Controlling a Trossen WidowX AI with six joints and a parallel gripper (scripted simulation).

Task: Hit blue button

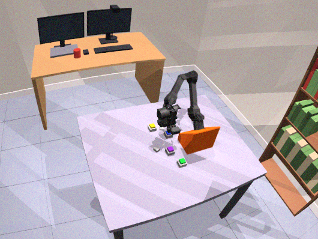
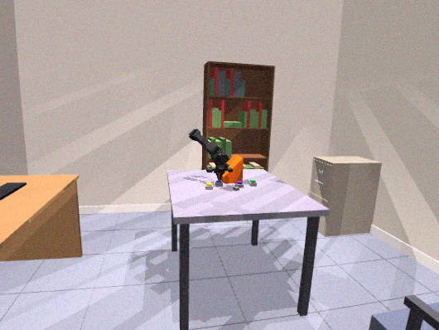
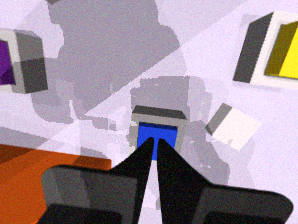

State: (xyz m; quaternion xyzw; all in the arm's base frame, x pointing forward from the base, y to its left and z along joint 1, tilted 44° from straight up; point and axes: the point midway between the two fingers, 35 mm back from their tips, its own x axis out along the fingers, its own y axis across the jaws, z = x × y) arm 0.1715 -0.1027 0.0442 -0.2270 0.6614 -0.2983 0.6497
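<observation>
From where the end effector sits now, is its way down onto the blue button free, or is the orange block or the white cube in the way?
Probably free. The shut end effector points at the blue button, with the orange block and white cube off to either side.
</observation>
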